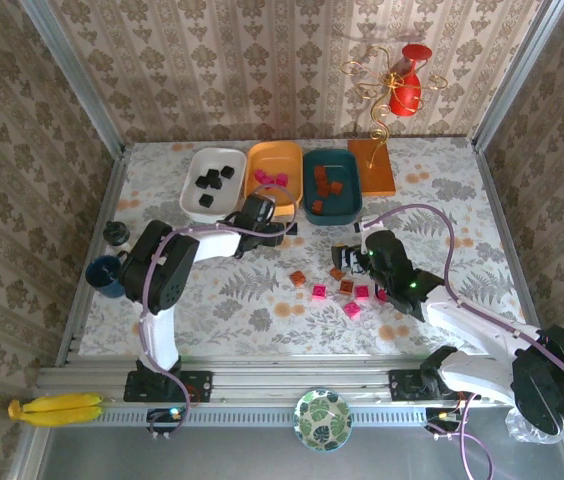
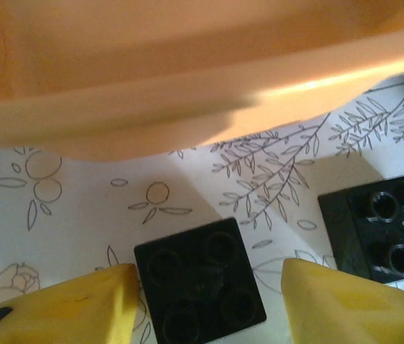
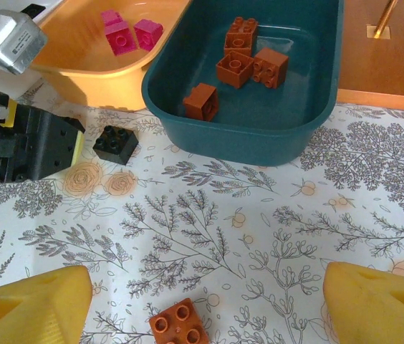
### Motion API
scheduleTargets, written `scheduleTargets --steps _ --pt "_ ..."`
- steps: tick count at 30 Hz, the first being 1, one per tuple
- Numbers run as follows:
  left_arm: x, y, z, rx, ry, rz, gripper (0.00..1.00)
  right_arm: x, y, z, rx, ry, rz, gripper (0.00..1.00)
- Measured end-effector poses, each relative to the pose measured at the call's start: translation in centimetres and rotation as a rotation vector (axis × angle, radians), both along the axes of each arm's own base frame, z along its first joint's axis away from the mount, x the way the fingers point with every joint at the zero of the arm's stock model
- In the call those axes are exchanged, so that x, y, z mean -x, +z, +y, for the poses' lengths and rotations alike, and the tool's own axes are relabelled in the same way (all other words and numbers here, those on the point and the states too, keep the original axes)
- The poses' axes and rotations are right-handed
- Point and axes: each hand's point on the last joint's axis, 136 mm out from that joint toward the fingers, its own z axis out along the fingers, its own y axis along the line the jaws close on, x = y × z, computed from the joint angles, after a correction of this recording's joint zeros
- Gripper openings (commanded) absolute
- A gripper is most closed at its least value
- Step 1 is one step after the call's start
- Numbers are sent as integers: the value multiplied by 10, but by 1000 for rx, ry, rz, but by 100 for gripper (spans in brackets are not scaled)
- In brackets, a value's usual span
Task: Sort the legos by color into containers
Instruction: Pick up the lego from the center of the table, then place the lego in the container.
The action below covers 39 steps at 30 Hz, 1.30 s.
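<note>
The black lego [image 2: 200,283] lies flat on the desk [image 2: 73,215] between the half-open jaws of the left gripper [image 2: 209,272], ungripped, with a gap on its right side, just short of the orange-yellow tray [image 2: 188,79].

- A robot test cell dressed up as a home, not a lived-in room.
- Damask wallpaper [image 1: 212,70] covers flat panels set between bare aluminium posts [image 1: 72,75].
- The left arm [image 1: 162,270] and right arm [image 1: 482,345] are bolted to a metal rail [image 1: 262,385] at the table's edge, with cables trailing.
- Homely props: floral table cover [image 1: 232,305], red vase [image 1: 407,90] on a gold wire stand [image 1: 372,80], dark blue mug [image 1: 107,275], bananas [image 1: 54,408], patterned plate [image 1: 322,420].
</note>
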Motion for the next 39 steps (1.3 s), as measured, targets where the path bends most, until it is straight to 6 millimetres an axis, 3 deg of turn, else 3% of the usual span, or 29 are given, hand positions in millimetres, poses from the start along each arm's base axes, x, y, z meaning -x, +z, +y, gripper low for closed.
scheduleTargets --steps 7,10,13,15,18,21,24,27,31,35,37,39 --pt "-4 0 2 -25 -5 -29 34 1 -3 0 -2 6 8 86" --pt "12 7 11 -6 -10 -48 33 2 -4 3 -11 21 13 86" --pt "35 33 31 15 1 -90 33 2 -3 6 -26 39 8 86" --pt "36 66 46 48 32 -159 33 2 -1 9 -36 49 3 86" --pt "15 110 71 82 113 -262 33 2 -1 13 -46 63 3 86" --pt "-19 132 107 84 221 -314 34 2 -4 15 -48 74 13 86" --pt "-51 131 137 70 302 -311 35 2 -3 16 -53 80 13 86" --pt "-79 117 151 56 340 -280 39 4 -1 15 -58 81 4 87" --pt "-98 97 157 42 358 -229 60 6 4 14 -67 82 -12 87" --pt "-93 95 156 36 358 -215 69 7 10 13 -77 82 -28 87" --pt "-79 102 146 42 335 -228 71 7 11 13 -77 80 -30 87" --pt "-55 111 122 55 276 -244 72 7 10 12 -72 75 -29 87"
